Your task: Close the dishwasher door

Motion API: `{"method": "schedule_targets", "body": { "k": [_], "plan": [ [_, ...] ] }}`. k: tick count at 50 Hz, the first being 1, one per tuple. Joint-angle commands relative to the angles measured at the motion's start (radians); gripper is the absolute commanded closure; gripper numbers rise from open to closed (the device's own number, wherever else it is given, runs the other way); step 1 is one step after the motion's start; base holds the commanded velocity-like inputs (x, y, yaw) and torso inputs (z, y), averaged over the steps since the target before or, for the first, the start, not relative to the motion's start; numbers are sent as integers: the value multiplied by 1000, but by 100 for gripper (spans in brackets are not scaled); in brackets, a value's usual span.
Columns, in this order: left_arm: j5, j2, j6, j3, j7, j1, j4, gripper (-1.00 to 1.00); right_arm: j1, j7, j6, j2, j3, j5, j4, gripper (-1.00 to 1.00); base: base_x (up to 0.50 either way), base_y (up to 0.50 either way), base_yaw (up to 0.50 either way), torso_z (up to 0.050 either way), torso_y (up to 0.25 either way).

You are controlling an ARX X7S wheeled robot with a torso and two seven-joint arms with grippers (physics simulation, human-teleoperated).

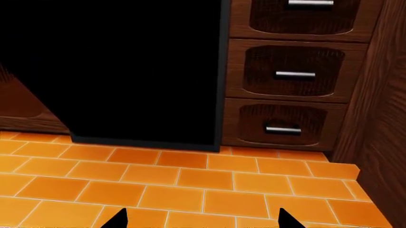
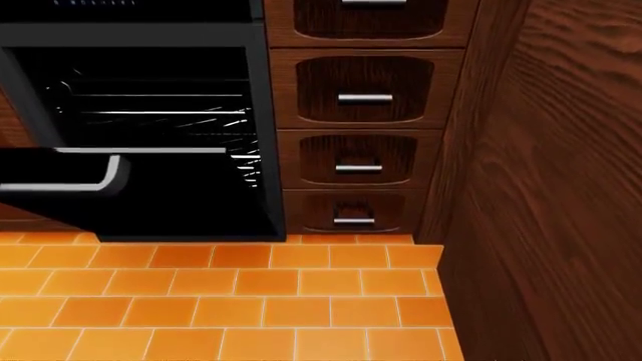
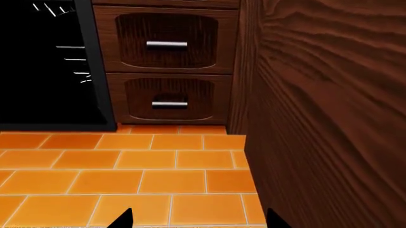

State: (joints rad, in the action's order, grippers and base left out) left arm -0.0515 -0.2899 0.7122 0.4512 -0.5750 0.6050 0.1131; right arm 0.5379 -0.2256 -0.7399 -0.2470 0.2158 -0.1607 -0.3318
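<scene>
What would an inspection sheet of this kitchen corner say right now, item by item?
Surface: orange tiled floor, bare where seen.
Job's things: dishwasher open, silver wire racks showing inside; dishwasher door hanging partly open, its bar handle facing out.
Clutter: nothing seen.
Grippers: left gripper and right gripper both show only two dark fingertips spread apart over the floor, holding nothing.
Cables: nothing seen.
Surroundings: brown wooden drawers with short silver handles beside the dishwasher; a tall wooden side panel next to them.
</scene>
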Motion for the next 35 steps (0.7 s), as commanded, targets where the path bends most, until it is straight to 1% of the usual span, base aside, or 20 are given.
{"method": "schedule_targets", "body": {
  "k": [1,12,35],
  "plan": [
    [-3,-3,2,5,-5,-3,3,-100,-1,-4,-2,-3,5,-1,-3,-100,0,0,0,-34,0],
    [-8,-7,-12,11,-9,-9,-8,-100,-3,-8,3,-5,9,-3,0,-100,0,0,0,-34,0],
    [-8,-13,5,22,-18,-9,9,-100,-4,-15,-8,-8,18,-3,-12,-100,0,0,0,-34,0]
  ]
}}
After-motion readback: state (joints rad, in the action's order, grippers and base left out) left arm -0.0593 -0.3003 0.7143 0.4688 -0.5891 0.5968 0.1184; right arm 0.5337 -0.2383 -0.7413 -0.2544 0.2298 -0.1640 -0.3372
